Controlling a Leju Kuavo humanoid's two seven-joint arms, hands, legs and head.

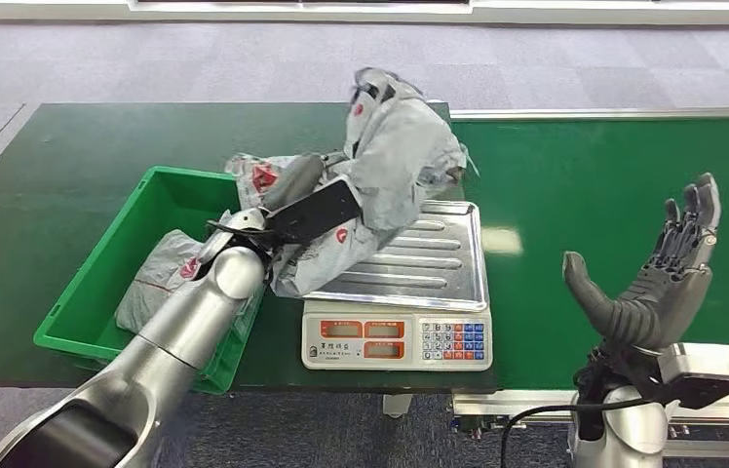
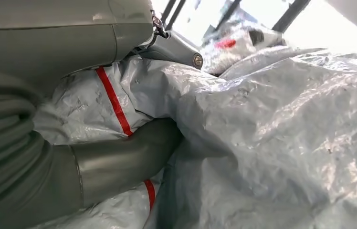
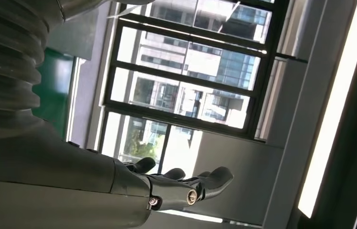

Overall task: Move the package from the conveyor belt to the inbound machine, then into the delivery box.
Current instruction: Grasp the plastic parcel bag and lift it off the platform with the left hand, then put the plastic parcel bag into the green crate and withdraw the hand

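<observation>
A crumpled grey plastic package (image 1: 390,166) with red marks hangs over the left part of the scale's steel pan (image 1: 439,255), lifted and bunched up. My left hand (image 1: 304,190) grips it from the left side; up close the thumb (image 2: 124,160) presses into the grey wrap (image 2: 272,138). My right hand (image 1: 655,273) is raised over the green conveyor belt (image 1: 614,195) to the right of the scale, palm up, fingers spread, holding nothing; the right wrist view shows its fingers (image 3: 200,183) against a window.
A green delivery box (image 1: 97,292) stands left of the scale with another grey package (image 1: 158,278) lying inside. The scale's keypad and display (image 1: 400,341) face the near table edge. The belt's far right is bare green.
</observation>
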